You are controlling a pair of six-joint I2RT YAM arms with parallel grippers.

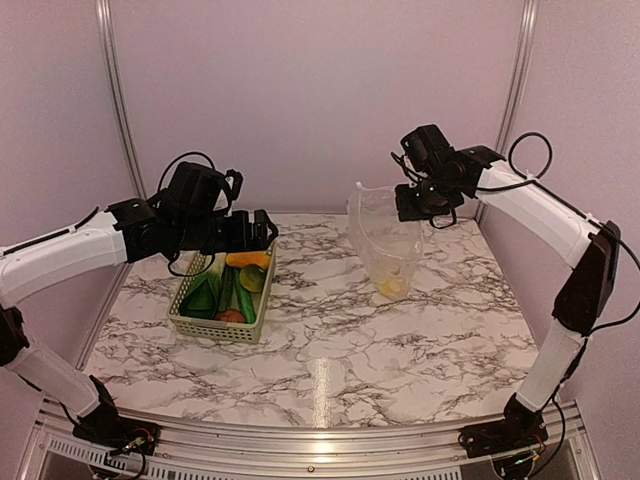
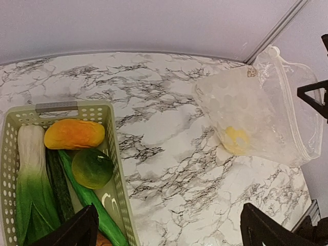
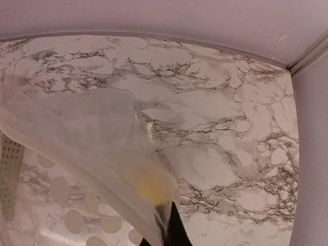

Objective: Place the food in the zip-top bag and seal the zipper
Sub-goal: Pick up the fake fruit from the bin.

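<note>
A table [image 1: 400,340] with a white, grey-veined marble pattern is enclosed by plain lilac walls [image 1: 320,90] and aluminium posts [image 1: 118,100]. A pale green lattice basket [image 1: 215,330] is set at its left, filled with glossy food: leafy bok choy [image 2: 33,179], an orange piece [image 2: 74,133], a round green fruit [image 2: 92,168] and long green pieces [image 2: 87,197].

The left gripper [image 1: 262,232] is held above the basket with its fingers spread wide and nothing between them. The clear, crinkly, white-dotted zip-top bag [image 1: 385,240] is hung upright right of centre, its upper edge pinched by the clenched right gripper [image 1: 405,203], and the lemon [image 1: 392,287] is seen at its bottom.

A reddish-brown round one [image 1: 231,316] is shown best from the top. The ridged zipper [image 2: 310,151] is made out only from the left wrist.
</note>
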